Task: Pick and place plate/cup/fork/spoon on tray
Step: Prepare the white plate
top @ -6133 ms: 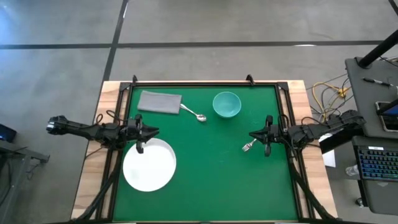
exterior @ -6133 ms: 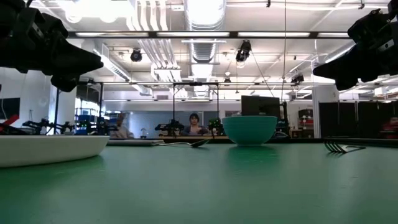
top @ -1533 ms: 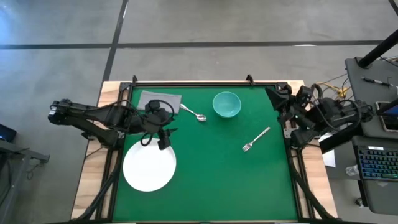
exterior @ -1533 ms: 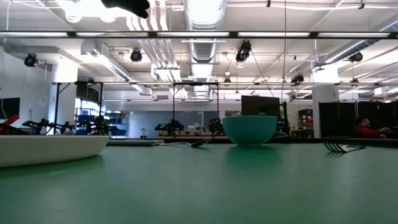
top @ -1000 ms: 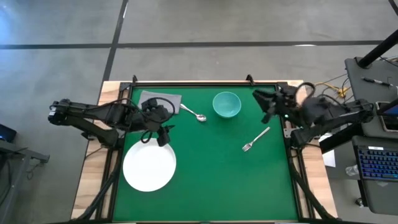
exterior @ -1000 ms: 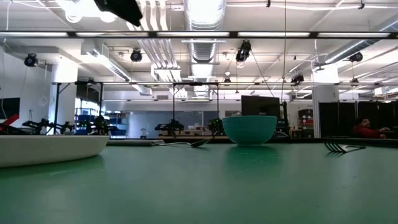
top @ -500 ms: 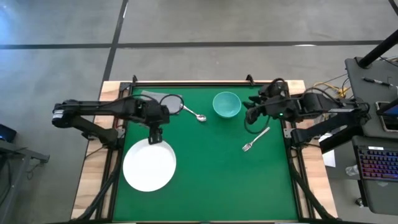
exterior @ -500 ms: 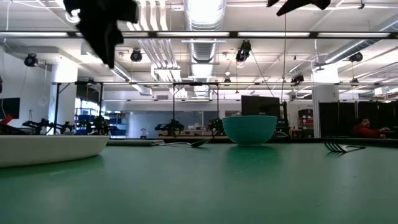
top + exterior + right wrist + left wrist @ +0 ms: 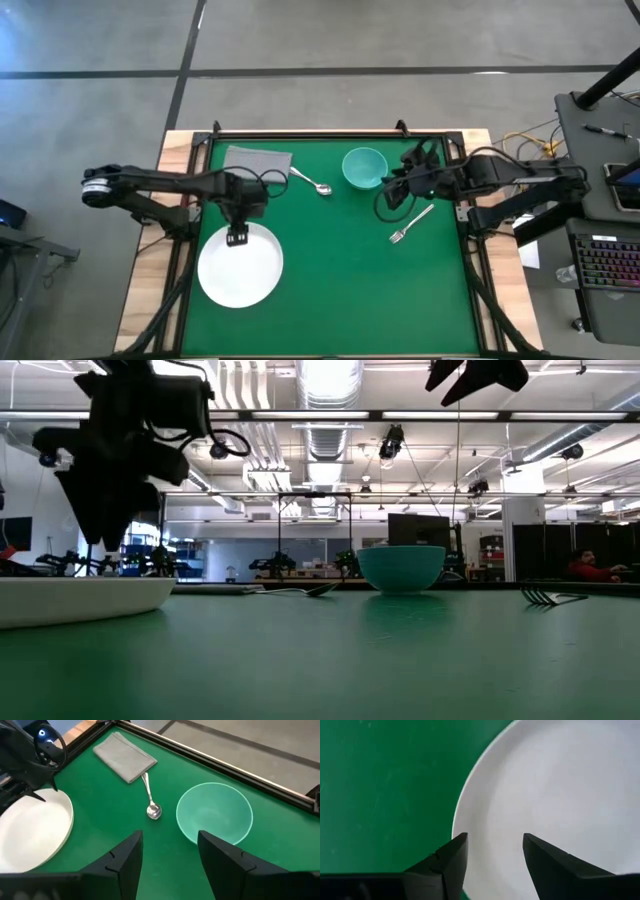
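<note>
The left gripper (image 9: 238, 238) hangs over the far rim of the white plate (image 9: 240, 268), pointing straight down; in its wrist view the two dark fingers (image 9: 451, 857) stand apart with nothing between them, the plate's edge (image 9: 470, 785) curving just beyond their tips. In the low view this gripper (image 9: 105, 520) sits just above the plate (image 9: 80, 598) without visibly touching it. The plate lies flat on the green table (image 9: 340, 290), in the near left part of the mat. The right gripper (image 9: 392, 193) reaches in from the right and hovers beside the teal cup (image 9: 364, 167), between the cup and the fork (image 9: 411, 223); its fingers (image 9: 127, 857) are spread and hold nothing, and its wrist view looks down on the cup (image 9: 214, 819), the spoon (image 9: 151, 800) and a folded grey cloth (image 9: 124, 755). The cup stands upright near the far edge of the mat. The spoon lies just left of the cup, its handle end touching the grey cloth (image 9: 257, 163). The fork rests on the mat to the right of centre, well apart from the plate. No tray can be made out on the table.
</note>
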Tool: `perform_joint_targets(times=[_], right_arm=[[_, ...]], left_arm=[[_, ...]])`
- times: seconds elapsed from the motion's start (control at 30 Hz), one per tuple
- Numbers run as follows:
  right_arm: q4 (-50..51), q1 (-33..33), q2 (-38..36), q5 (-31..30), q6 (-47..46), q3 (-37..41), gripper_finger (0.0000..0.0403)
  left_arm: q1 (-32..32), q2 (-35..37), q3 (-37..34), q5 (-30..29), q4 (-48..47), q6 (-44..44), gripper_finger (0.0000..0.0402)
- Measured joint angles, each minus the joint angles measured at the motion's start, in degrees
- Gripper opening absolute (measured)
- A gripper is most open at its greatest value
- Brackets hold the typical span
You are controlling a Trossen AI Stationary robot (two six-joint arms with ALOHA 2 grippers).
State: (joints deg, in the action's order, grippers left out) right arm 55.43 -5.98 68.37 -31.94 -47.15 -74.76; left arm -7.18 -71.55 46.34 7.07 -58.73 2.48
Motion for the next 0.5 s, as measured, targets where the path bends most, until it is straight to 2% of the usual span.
perform_joint_targets(times=[0.27, 0.5], right_arm=[[-0.38, 0.00, 0.59, 0.00, -0.84, 0.02, 0.0183], [-0.35, 0.00, 1.15, 0.00, -0.84, 0.02, 0.0183]], left_arm=[[-1.19, -0.21, -4.49, -3.08, 4.74, -1.97, 0.0176], [-4.82, -2.90, -4.15, -2.88, 5.05, -2.68, 0.0176]])
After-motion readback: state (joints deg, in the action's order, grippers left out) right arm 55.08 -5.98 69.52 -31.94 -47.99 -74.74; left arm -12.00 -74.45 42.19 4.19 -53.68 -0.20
